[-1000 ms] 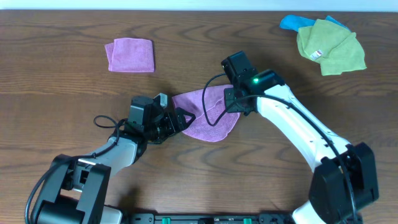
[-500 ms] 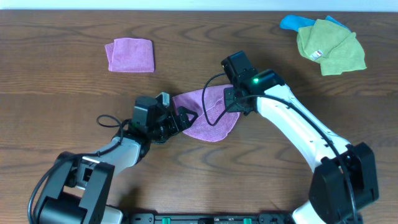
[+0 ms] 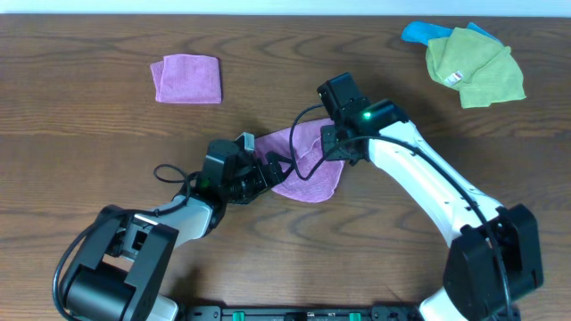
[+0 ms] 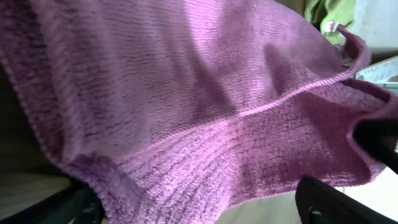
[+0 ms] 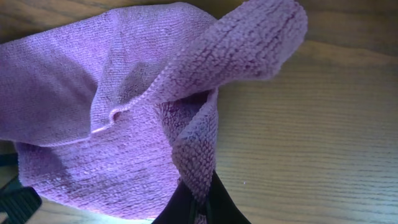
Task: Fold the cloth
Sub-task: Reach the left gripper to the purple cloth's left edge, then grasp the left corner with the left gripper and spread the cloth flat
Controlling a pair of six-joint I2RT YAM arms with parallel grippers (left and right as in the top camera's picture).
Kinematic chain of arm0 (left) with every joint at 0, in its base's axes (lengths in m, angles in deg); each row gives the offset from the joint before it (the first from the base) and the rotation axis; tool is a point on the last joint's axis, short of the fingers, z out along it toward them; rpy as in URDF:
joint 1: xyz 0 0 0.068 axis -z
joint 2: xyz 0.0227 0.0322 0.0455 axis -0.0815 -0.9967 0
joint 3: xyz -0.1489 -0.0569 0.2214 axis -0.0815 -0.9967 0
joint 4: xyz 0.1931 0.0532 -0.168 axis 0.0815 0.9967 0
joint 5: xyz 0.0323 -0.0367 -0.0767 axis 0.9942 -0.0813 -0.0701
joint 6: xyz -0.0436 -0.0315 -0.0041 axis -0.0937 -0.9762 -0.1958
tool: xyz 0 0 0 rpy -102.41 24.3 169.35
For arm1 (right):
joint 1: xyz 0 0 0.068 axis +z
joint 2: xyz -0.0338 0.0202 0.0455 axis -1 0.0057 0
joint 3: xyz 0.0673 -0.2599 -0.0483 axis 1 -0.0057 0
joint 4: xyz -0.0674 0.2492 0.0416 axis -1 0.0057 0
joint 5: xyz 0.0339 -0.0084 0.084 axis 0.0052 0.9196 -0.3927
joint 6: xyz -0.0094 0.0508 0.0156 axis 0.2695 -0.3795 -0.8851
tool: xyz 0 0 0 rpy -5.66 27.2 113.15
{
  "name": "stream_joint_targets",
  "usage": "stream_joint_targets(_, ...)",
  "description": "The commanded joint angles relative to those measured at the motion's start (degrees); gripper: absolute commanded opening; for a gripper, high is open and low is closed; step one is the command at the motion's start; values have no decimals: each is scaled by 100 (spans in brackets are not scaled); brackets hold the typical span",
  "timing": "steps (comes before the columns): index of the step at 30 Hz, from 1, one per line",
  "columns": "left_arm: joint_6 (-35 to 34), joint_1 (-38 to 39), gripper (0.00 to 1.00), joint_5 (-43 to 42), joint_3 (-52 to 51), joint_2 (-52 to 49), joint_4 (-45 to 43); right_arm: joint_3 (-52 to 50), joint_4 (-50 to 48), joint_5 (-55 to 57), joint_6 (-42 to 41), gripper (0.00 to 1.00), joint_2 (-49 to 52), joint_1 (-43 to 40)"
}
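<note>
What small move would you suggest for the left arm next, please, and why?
Probably close the left gripper on the cloth. In the left wrist view its fingers stand apart with the cloth's edge lying between them, while the right gripper is pinched shut on another fold.

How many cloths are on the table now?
4: lilac cloth mid-table, folded lilac cloth far left, yellow-green cloth far right, blue cloth beneath it. More may hide there.
</note>
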Motion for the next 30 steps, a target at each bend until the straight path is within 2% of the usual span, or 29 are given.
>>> stream_joint_targets(1, -251, 70, 100, -39, 68, -57, -79, 46, -11, 57, -70, 5, -37, -4)
stream_joint_targets(2, -254, 70, 95, -101, 68, -57, -120, 46, -9, 59, -70, 5, -37, -4)
stream_joint_targets(3, -254, 68, 94, -186, 68, -57, -181, 46, -9, 59, -70, 5, -37, -4)
stream_joint_targets(7, -258, 55, 94, -422, 68, -57, -544, 46, -9, 59, -68, 5, -37, -4)
stream_joint_targets(15, -811, 50, 94, -874, 68, -57, -1410, 46, 11, 96, -68, 5, -37, -4)
stream_joint_targets(21, -1071, 42, 94, -1064, 68, -50, -1698, 46, 33, 144, -68, 5, -37, -4)
stream_joint_targets(30, -1829, 28, 93, -1305, 68, -13, -2778, 46, 48, 146, -68, 5, -37, -4)
